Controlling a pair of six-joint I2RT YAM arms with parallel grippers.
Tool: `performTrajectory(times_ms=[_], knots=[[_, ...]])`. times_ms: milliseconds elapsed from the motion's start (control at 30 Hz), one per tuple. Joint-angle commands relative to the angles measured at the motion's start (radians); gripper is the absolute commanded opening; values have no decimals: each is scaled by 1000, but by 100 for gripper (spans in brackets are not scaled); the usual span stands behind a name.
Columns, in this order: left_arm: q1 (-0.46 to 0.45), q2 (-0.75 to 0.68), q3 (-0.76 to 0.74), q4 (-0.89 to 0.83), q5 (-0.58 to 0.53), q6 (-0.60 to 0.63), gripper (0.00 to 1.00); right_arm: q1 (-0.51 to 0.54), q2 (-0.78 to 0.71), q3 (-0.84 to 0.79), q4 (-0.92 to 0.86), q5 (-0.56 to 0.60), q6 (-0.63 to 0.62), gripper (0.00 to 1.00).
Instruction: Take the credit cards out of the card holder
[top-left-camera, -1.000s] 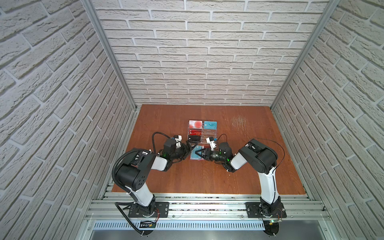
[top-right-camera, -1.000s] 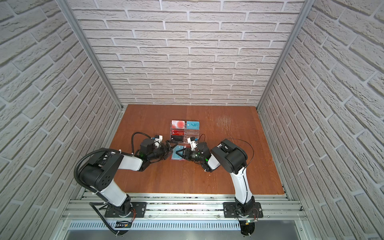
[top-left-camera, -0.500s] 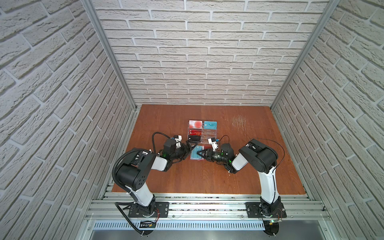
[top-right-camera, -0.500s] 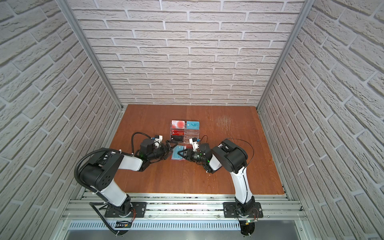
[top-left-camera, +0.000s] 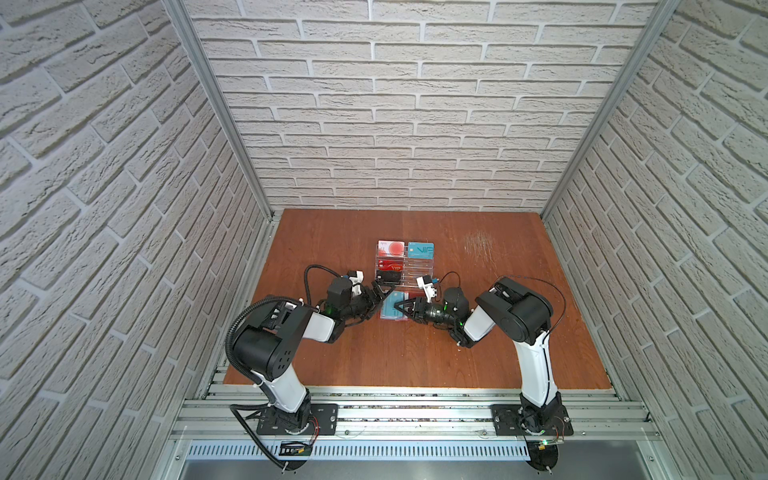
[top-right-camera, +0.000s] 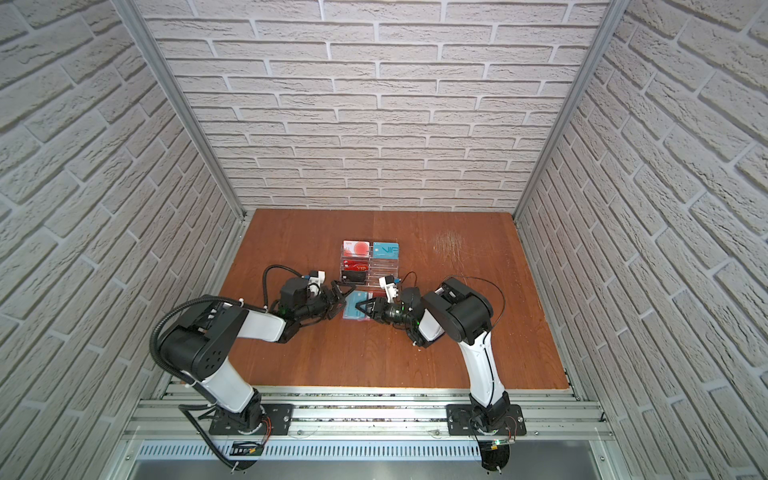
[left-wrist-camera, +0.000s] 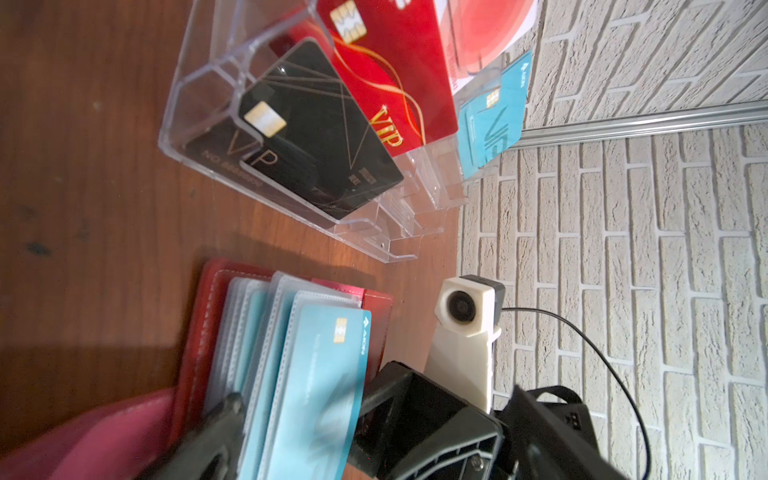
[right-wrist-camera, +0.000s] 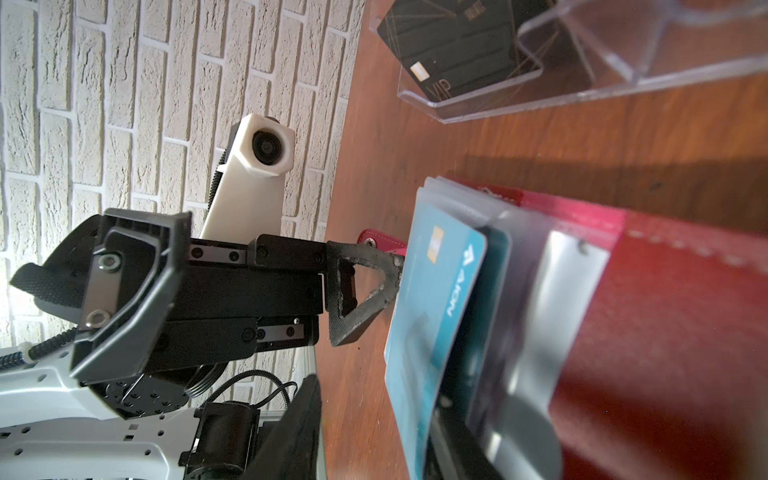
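So the left gripper (top-left-camera: 377, 299) sits just left of centre in both top views, fingers spread wide, holding nothing. The card holder (top-left-camera: 391, 312) lies open mid-frame, just below the clear stand (top-left-camera: 405, 270), with a teal card (left-wrist-camera: 328, 374) poking out of a sleeve. The right gripper (top-left-camera: 400, 307) straddles that card, half closed; honestly can't tell if it's pinching.

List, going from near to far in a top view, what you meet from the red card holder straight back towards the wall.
card holder → black card → red VIP card → red-and-white card. The three cards sit in successive tiers of the clear stand.
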Motion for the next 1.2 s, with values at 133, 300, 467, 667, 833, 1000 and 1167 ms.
performTrajectory(times_ms=[133,300,467,667,833,1000,1167], knots=[[-1,59,-53,-178,-18,-1,98,-18,-49,6,82,-37,7,39],[1,59,-59,-173,-17,-2,98,-39,-68,4,82,-54,11,39],[2,64,-64,-169,-20,-3,98,-52,-75,1,82,-64,11,38],[4,67,-64,-165,-20,-5,98,-52,-61,14,82,-73,13,38],[4,67,-64,-164,-19,-5,98,-51,-28,42,82,-94,13,37],[4,62,-67,-164,-21,-7,98,-38,9,73,82,-103,17,38],[5,61,-67,-163,-21,-9,98,-28,47,107,82,-109,27,37]])
